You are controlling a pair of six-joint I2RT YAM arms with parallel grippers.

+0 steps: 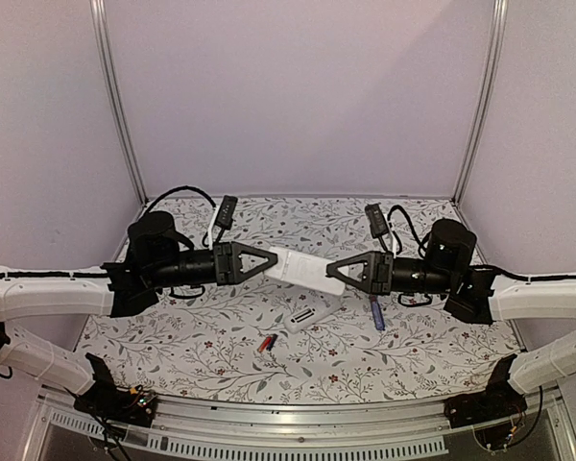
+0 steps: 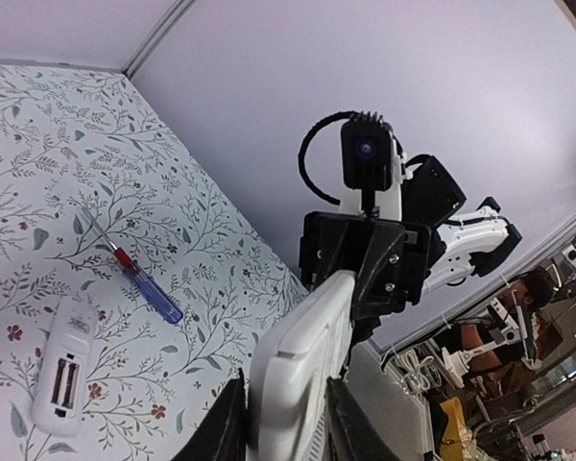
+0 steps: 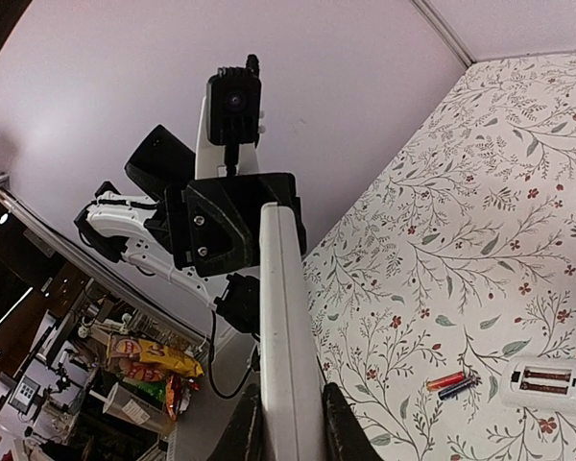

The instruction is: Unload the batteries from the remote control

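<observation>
A white flat oblong piece (image 1: pixel 302 269) hangs in the air between both arms. My left gripper (image 1: pixel 275 260) is part open around its left end and my right gripper (image 1: pixel 329 273) is shut on its right end. It stands between the jaws in the left wrist view (image 2: pixel 302 355) and edge-on in the right wrist view (image 3: pixel 283 317). The remote control (image 1: pixel 305 317) lies on the table below, recess up with two dark slots (image 2: pixel 60 376) (image 3: pixel 547 380). Two small batteries (image 1: pixel 266 343), one red and one dark, lie together to its near left (image 3: pixel 453 383).
A red-and-blue-handled screwdriver (image 1: pixel 377 313) lies on the table right of the remote, also in the left wrist view (image 2: pixel 139 280). The floral table cloth (image 1: pixel 211 336) runs to white walls at the back and sides. Cables loop behind both wrists.
</observation>
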